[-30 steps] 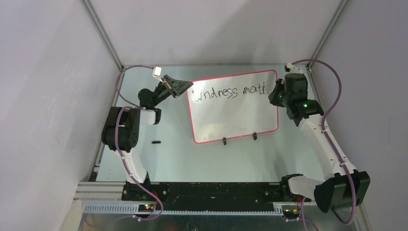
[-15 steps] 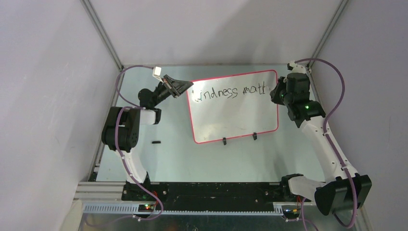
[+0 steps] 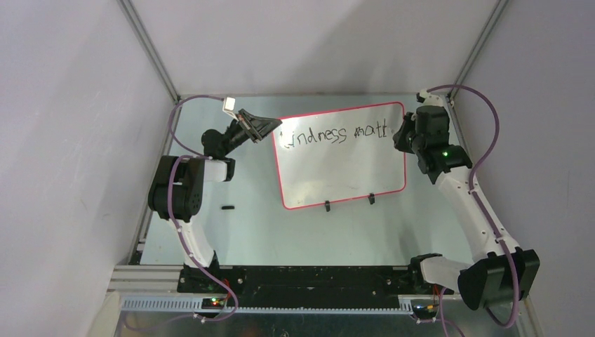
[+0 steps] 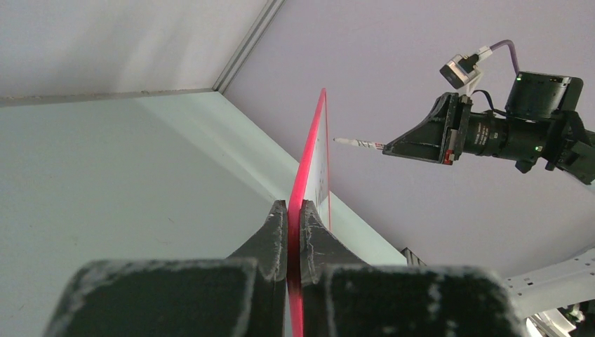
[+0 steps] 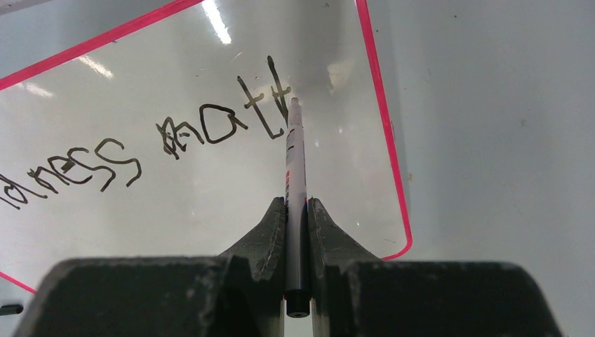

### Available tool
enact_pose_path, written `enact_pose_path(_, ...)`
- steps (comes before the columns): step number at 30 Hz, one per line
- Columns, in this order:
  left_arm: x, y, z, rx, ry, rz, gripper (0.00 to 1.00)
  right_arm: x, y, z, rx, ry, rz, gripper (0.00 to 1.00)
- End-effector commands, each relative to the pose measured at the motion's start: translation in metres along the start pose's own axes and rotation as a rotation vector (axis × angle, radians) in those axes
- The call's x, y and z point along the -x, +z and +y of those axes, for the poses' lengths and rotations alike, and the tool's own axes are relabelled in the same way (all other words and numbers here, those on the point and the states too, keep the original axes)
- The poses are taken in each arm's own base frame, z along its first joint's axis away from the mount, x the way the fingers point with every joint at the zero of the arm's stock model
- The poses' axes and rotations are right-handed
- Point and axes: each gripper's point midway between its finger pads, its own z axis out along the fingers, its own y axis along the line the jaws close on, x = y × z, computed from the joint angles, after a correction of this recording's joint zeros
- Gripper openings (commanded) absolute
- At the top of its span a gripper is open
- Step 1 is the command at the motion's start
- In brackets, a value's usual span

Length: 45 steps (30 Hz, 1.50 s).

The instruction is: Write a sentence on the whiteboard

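The whiteboard (image 3: 344, 172) stands tilted at the back of the table, glossy white with a red-pink rim. The sentence (image 3: 330, 135) reads "Kindness matt" in black along its top. My left gripper (image 3: 276, 126) is shut on the board's left rim, which shows edge-on as a red strip (image 4: 309, 158) between the jaws (image 4: 294, 207). My right gripper (image 5: 297, 203) is shut on a white marker (image 5: 295, 154). The marker's tip rests at the second "t" of the sentence (image 5: 210, 130), near the board's right edge (image 5: 382, 133).
A small black cap (image 3: 226, 208) lies on the table left of the board. Two black clip feet (image 3: 327, 206) hold the board's lower edge. Grey walls close in the table on three sides. The right arm's elbow (image 3: 498, 277) hangs at the near right corner.
The right wrist shifted slightly up and right at the board's right edge, then came back a little. The writing looks the same. The left arm has not moved.
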Motion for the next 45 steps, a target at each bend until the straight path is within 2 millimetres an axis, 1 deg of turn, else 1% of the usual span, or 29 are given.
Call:
enact_pose_path(1,0.013,-0.001,-0.009,-0.038,0.099,-0.021,0.00,0.006,0.003,-0.003,-0.010,-0.008,-0.019,0.00)
enact_pose_path(17,0.014,-0.001,-0.009,-0.040,0.101,-0.022,0.00,-0.004,0.013,-0.007,-0.031,-0.010,0.022,0.00)
enact_pose_path(22,0.013,-0.001,-0.009,-0.041,0.100,-0.020,0.00,-0.005,0.015,-0.008,-0.036,-0.006,0.022,0.00)
enact_pose_path(29,0.013,-0.001,-0.009,-0.041,0.099,-0.019,0.00,-0.001,0.014,-0.015,-0.070,0.009,0.008,0.00)
enact_pose_path(36,0.013,-0.001,-0.009,-0.041,0.100,-0.020,0.00,0.008,0.012,-0.010,-0.040,0.017,-0.024,0.00)
enact_pose_path(45,0.013,-0.002,-0.009,-0.039,0.099,-0.020,0.00,0.008,0.015,0.001,0.007,0.009,-0.004,0.00)
